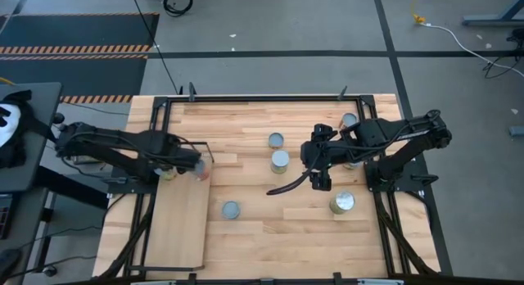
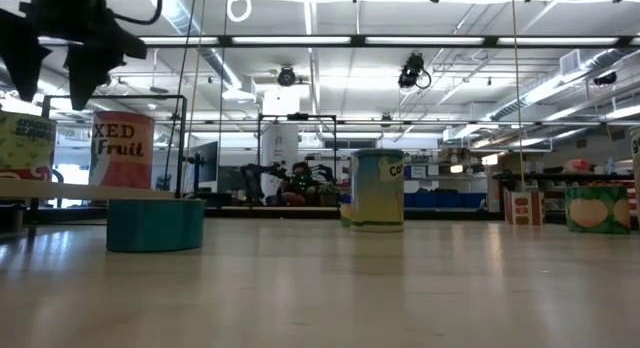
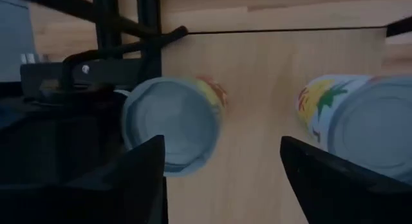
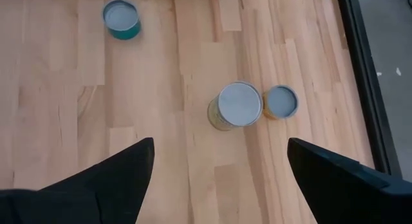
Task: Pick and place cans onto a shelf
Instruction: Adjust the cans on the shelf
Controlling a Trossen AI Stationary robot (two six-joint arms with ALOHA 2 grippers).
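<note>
High view shows us the counter (image 1: 270, 228), a plank top, with the shelf (image 1: 176, 228) lying along its left side as a paler board with a thin black frame. Our left hand (image 1: 196, 166) hovers over the far end of that shelf, and in the left wrist view its fingers (image 3: 145, 169) stand apart with bare shelf wood between them, gripping nothing. Two cans already stand on the shelf just below it: one with a silvery lid (image 3: 170, 130) beside the black frame, and a second with a bright printed label (image 3: 360, 124) near it but not touching. In the low view these two appear at the left, the mixed fruit can (image 2: 122, 148) and a green-labelled can (image 2: 25, 143) side by side on the board. Our right hand (image 1: 321, 166) hangs above the middle of the counter, its fingers (image 4: 119, 176) spread wide and empty in the right wrist view. Below it a yellowish can (image 1: 280, 160) and a smaller can (image 1: 276, 140) stand just beside each other. A short teal can (image 1: 231, 210) sits alone nearer the front, close to the shelf's edge. A wider can (image 1: 342, 203) stands at the right by the arm's base, and another can (image 1: 350, 120) is partly hidden by the right arm near the far right corner
</note>
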